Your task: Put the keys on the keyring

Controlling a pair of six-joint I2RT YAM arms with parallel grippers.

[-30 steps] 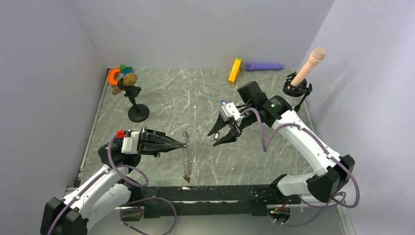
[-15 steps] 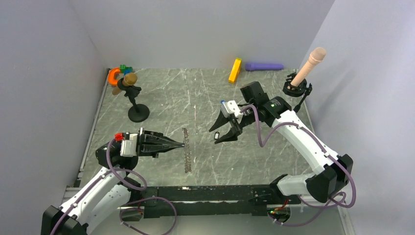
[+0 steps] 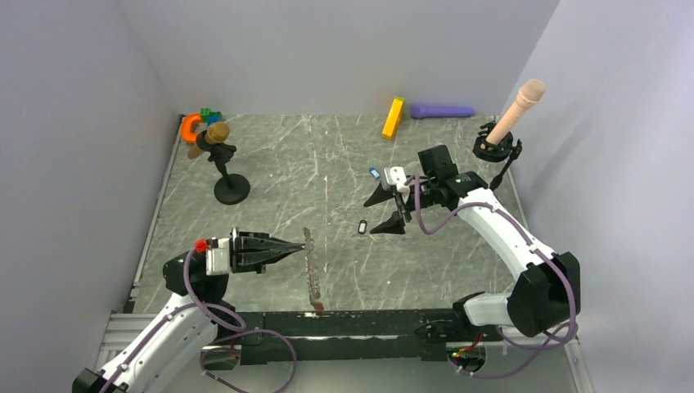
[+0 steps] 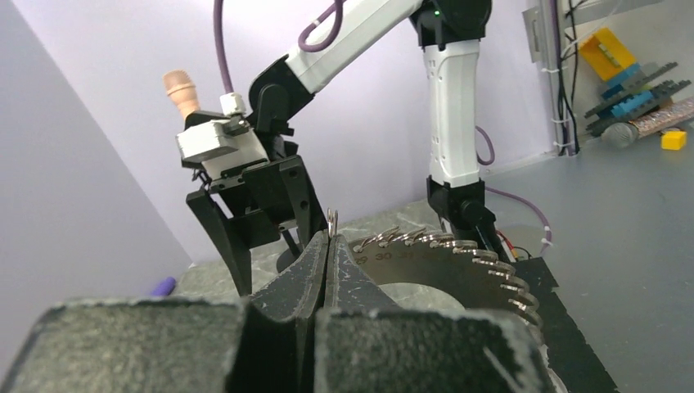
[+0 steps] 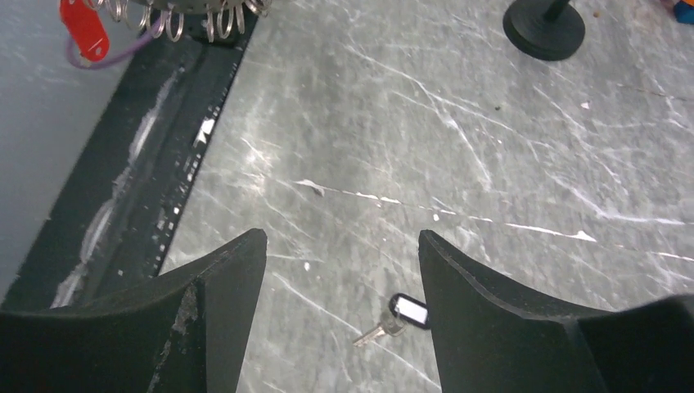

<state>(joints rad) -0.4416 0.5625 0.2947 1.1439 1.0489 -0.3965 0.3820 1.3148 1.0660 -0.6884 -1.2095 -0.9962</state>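
Near the keyring (image 3: 311, 270) pinched by the left end effector (image 3: 299, 243), a black key (image 5: 401, 315) lies unthreaded on the table (image 3: 270, 164), below the spread right end effector (image 5: 342, 241).

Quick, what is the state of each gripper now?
Left gripper: shut on the keyring.
Right gripper: open, holding nothing; a black-rimmed key lies below it.

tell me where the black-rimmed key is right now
The black-rimmed key lies on the table near its middle in the top view, just left of the open right gripper and right of the keyring that the left gripper holds.
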